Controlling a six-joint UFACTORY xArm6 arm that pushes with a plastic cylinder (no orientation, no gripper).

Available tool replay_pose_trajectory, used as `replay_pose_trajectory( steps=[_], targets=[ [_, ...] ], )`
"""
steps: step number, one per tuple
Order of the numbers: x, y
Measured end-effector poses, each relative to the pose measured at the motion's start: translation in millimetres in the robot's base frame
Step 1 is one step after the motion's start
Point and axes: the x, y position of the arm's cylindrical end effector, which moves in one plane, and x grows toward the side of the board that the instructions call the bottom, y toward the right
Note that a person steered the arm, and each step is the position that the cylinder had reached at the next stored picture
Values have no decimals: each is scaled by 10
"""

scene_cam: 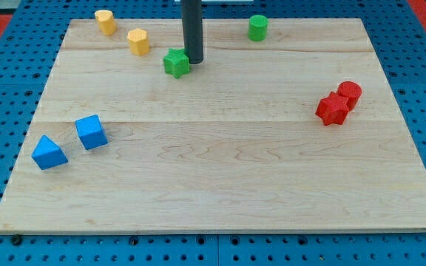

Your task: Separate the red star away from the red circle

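Note:
The red star [333, 109] lies at the view's right, touching the red circle [350, 94], which sits just up and to the right of it. My tip [193, 61] is near the view's top centre, right beside the green star [176, 63] on its right side. The tip is far to the left of both red blocks.
A green cylinder [257, 28] stands at the top right of centre. Two yellow blocks [106, 22] [138, 41] lie at the top left. A blue cube [91, 132] and a blue triangle [49, 152] lie at the left. The wooden board [220, 185] rests on a blue pegboard.

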Motion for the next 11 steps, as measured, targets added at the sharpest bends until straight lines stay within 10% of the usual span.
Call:
replay_pose_trajectory(
  steps=[5, 7, 10, 11],
  targets=[
    [447, 3675],
    [1181, 2850],
    [993, 1040],
    [667, 1732]
  ],
)
